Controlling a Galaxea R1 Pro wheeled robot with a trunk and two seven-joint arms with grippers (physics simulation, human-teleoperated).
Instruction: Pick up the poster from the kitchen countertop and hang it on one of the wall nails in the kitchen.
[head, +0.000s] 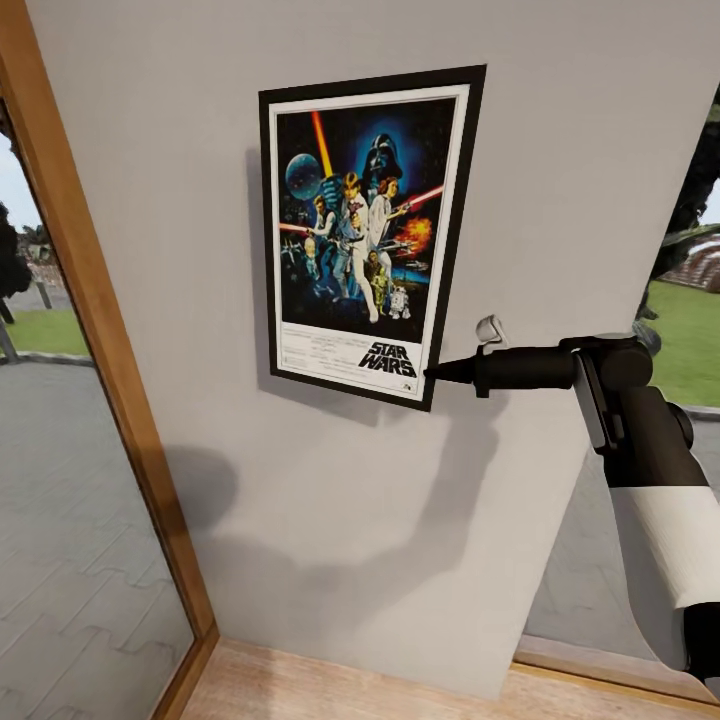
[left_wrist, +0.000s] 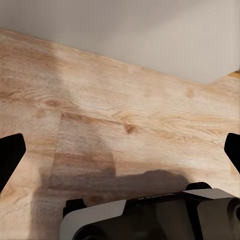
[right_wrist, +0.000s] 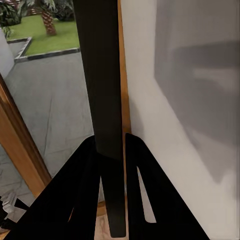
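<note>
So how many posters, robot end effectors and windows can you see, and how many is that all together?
Posters: 1, the poster, against the grey wall.
End effectors: 2, the right end effector clamping the poster's edge, the left end effector over the wood floor.
Windows: 2, window, window.
Total: 5

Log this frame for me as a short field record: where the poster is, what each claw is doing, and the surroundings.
poster: Star Wars poster up against the grey wall, slightly tilted
right claw: right claw shut on the poster's lower right edge; fingers clamp the black frame edge-on
left claw: left claw open, pointing down at the wood floor
nail: cannot tell, none visible
surroundings: wood-framed window left of wall
</note>
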